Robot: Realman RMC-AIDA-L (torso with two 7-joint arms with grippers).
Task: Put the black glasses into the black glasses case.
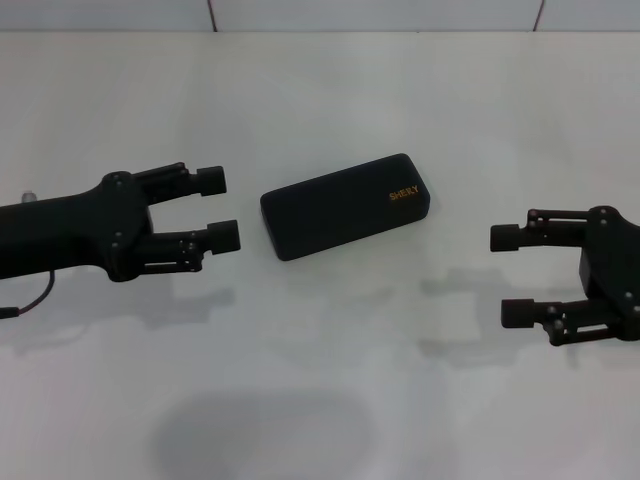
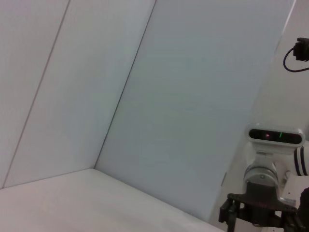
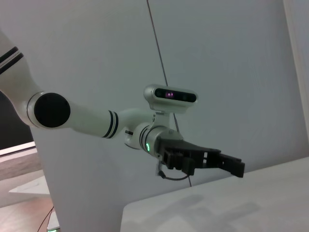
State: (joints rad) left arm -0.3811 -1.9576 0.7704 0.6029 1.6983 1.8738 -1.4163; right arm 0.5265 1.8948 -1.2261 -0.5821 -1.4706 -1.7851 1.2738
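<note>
White bench (image 1: pixel 320 400), pale wall behind. Black glasses case (image 1: pixel 345 206) lies closed at bench centre, gold lettering up. Black glasses not visible in any view; possibly inside, cannot tell. Left gripper (image 1: pixel 220 208) spread, just beside the case's left end; right gripper (image 1: pixel 515 276) spread, well apart on the right. Count: one case, two grippers, zero glasses seen. Judgement: confirm glasses location before any lid contact.
</note>
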